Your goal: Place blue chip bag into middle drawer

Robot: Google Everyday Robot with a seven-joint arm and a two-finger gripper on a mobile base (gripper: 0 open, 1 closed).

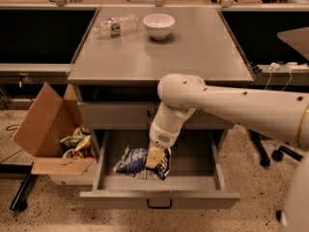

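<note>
The blue chip bag (133,161), crumpled navy foil with white lettering, hangs low inside the open middle drawer (159,198), left of its centre. The drawer is pulled far out, and its dark loop handle shows on the front panel. My gripper (154,157) reaches down into the drawer from the upper right. It is shut on the bag's right end, and the bag still hangs above the drawer floor. The white arm (231,103) crosses in front of the closed drawer front above.
A white bowl (159,25) stands and a clear plastic bottle (115,25) lies on its side at the back of the grey cabinet top (193,57). An open cardboard box (48,129) of trash sits on the floor at the left. A chair base (277,153) is at the right.
</note>
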